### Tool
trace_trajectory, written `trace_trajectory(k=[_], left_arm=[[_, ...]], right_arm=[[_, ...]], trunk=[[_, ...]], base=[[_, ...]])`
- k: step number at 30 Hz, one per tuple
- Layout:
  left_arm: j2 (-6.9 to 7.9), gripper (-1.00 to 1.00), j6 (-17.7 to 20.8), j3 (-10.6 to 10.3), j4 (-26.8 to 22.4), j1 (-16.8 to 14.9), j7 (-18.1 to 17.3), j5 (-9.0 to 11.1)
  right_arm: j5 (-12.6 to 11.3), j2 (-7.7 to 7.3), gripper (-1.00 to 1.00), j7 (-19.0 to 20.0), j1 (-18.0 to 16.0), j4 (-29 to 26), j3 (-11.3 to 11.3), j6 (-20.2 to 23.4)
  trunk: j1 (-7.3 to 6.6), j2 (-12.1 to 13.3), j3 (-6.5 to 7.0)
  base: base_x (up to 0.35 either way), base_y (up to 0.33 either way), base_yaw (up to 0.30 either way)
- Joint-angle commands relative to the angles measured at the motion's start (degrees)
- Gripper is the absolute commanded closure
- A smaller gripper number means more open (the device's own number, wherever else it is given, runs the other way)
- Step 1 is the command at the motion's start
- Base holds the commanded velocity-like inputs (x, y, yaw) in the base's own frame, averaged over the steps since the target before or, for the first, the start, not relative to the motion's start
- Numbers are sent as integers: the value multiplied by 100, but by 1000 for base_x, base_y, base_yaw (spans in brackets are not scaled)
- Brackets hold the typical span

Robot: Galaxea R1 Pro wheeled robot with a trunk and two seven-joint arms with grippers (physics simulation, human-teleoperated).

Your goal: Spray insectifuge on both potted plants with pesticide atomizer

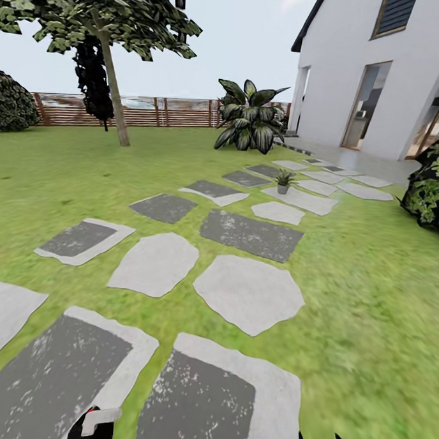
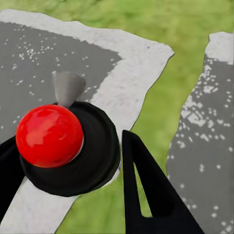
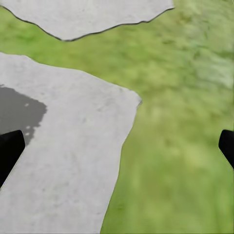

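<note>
One potted plant (image 1: pixel 284 180) far ahead

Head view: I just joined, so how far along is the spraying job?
Only picking up the spray bottle looks done. In hand: the robot is out on the stepping stones, and the right end effector is open and empty. Still to do: reaching the small potted plant ahead, then spraying it.

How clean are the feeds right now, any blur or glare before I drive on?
Head view: the near stepping stones are sharp, the lawn at right is smeared, and the sky is washed out. Left wrist view: crisp, with a highlight on the red ball. Right wrist view: the grass is blurred, the stone edges clearer.
</note>
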Motion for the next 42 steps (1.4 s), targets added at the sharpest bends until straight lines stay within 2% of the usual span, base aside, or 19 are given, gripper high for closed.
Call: trace_trajectory(k=[1,42], left_arm=[[-3,100,-19,24,5,-4,10,-32],[-2,100,-19,23,5,-4,10,-25]], right_arm=[[6,0,-100,-19,-3,6,4,-15],[9,0,-100,-19,-3,10,4,-15]], trunk=[[2,-2,-5],[2,-2,-5]], base=[[336,0,0],[336,0,0]])
